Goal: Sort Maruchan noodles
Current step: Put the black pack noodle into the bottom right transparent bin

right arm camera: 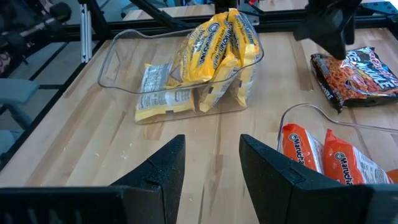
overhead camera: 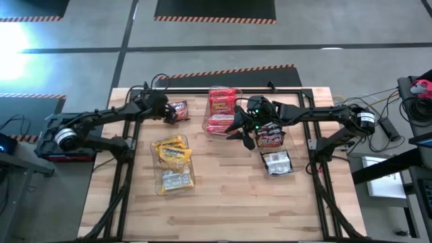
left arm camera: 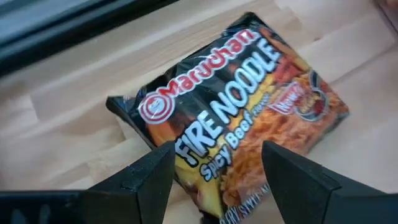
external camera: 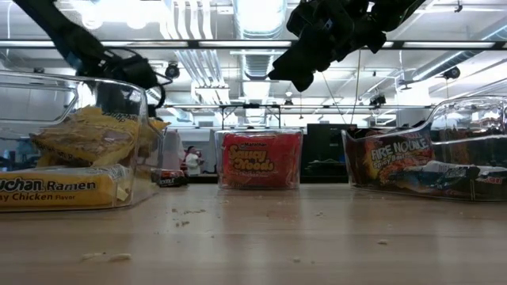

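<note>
Bright overhead ceiling lights (external camera: 257, 16), floor glare (overhead camera: 27, 37) upper left; left wrist view soft.

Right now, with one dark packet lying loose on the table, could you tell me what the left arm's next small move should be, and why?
Probably lower the left hand straight down and close on the dark Fire Noodle packet. Its fingers are open with the packet flat on the wood between and beyond them, outside any bin. The bin of matching dark packets sits across the table, under the empty right hand.
</note>
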`<state>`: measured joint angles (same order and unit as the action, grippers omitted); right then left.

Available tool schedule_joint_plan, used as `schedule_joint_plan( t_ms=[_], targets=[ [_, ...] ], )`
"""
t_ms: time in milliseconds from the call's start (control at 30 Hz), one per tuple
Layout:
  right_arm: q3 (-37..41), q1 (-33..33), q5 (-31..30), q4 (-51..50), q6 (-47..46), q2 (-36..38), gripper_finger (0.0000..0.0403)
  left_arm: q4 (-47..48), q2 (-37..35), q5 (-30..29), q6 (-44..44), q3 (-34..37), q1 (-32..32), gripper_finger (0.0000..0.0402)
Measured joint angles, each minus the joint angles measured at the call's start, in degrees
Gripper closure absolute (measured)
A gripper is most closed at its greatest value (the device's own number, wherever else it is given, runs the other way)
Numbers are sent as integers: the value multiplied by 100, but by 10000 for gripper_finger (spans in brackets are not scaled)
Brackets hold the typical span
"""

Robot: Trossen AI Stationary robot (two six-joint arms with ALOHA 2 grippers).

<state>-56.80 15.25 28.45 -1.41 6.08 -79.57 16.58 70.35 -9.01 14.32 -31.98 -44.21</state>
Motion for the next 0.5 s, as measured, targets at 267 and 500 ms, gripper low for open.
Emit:
schedule_joint_plan(
  t_ms=[267,500],
  targets=[
    [0,0,-162,528,-248,-4,261,-773,-66,119,475,646,-167,180],
    [-2,2,-191,1243,-502,-2,261,-1088,-63,798,740,838,-238,180]
  ],
)
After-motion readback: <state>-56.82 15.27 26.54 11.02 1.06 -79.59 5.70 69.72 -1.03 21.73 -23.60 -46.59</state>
